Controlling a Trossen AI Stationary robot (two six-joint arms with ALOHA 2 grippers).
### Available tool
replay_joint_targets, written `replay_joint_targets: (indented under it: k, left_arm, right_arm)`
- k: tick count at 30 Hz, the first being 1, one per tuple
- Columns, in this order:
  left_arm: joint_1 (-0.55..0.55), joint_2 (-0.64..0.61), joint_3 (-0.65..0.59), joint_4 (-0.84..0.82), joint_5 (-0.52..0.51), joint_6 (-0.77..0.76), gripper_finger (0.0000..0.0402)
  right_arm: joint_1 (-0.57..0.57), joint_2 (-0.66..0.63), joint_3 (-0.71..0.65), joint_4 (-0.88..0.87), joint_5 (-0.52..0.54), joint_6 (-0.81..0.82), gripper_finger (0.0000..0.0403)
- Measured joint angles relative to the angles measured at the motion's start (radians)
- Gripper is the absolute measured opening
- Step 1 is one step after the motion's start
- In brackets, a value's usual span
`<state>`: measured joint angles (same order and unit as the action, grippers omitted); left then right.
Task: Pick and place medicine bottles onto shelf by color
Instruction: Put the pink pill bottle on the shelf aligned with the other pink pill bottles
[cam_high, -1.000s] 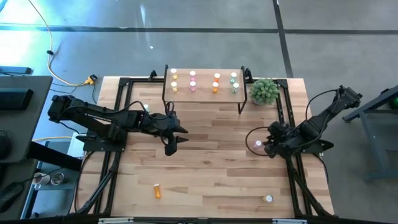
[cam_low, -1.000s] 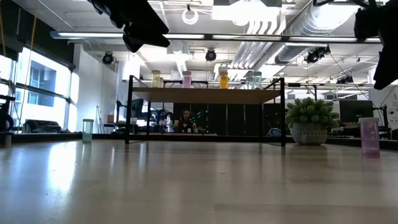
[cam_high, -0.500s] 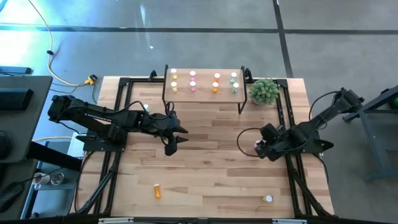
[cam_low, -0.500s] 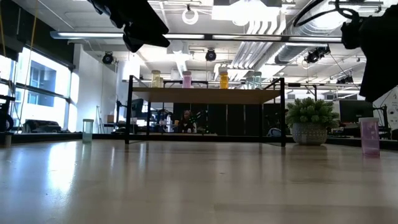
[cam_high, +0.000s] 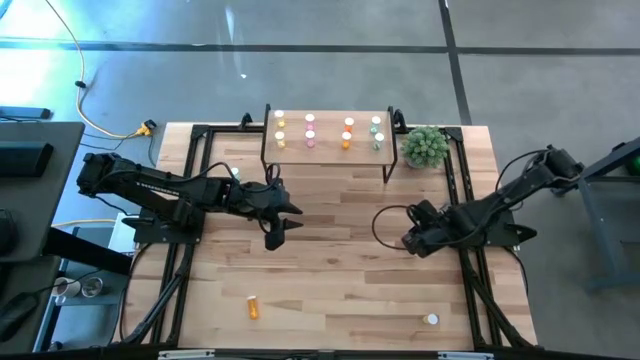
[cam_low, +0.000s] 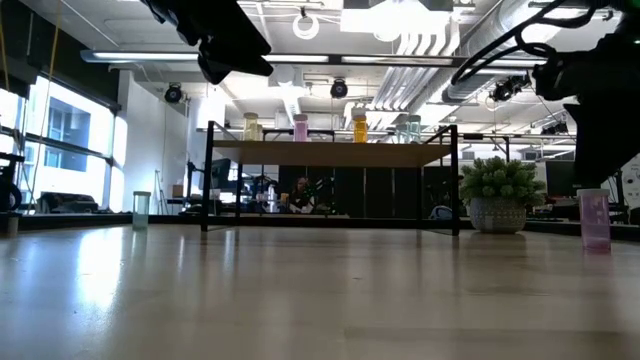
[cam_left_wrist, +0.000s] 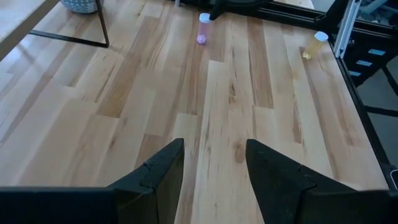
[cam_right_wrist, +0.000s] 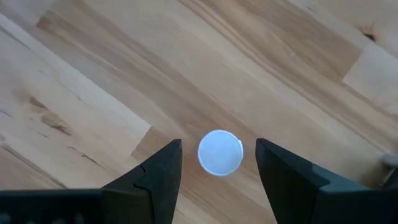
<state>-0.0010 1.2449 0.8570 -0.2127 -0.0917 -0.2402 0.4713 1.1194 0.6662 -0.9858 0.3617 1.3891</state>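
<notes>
The shelf (cam_high: 330, 150) stands at the table's far edge and bears bottles in yellow, pink, orange and green columns (cam_high: 309, 130). A pink bottle (cam_low: 594, 218) stands upright on the table at the right. In the right wrist view its white cap (cam_right_wrist: 220, 152) lies between the open fingers of my right gripper (cam_right_wrist: 217, 146), which points down over it (cam_high: 412, 240) without touching it. My left gripper (cam_high: 278, 225) hangs open and empty above mid-table (cam_left_wrist: 211, 168). An orange bottle (cam_high: 253, 307) lies near the near edge. Another bottle (cam_high: 431, 320) stands at the near right.
A green bushy plant (cam_high: 425, 147) stands right of the shelf. A green bottle (cam_low: 141, 208) stands on the table to the left of the shelf. Black frame rails (cam_high: 455, 185) run along the table's sides. Bare wood lies between the two arms.
My right gripper has moved toward the table's left edge and come over the pink bottle, which it now hides in the high view. In the low view the arm has come lower and nearer the bottle. The left arm has kept still.
</notes>
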Motion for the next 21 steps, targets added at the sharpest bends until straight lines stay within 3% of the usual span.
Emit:
replay_joint_targets:
  k: [21]
  left_arm:
    - [0.000, 0.000, 0.000, -0.046, 0.000, 0.008, 0.0161]
  right_arm:
    - [-0.040, 0.015, -0.066, 0.104, -0.057, 0.002, 0.0194]
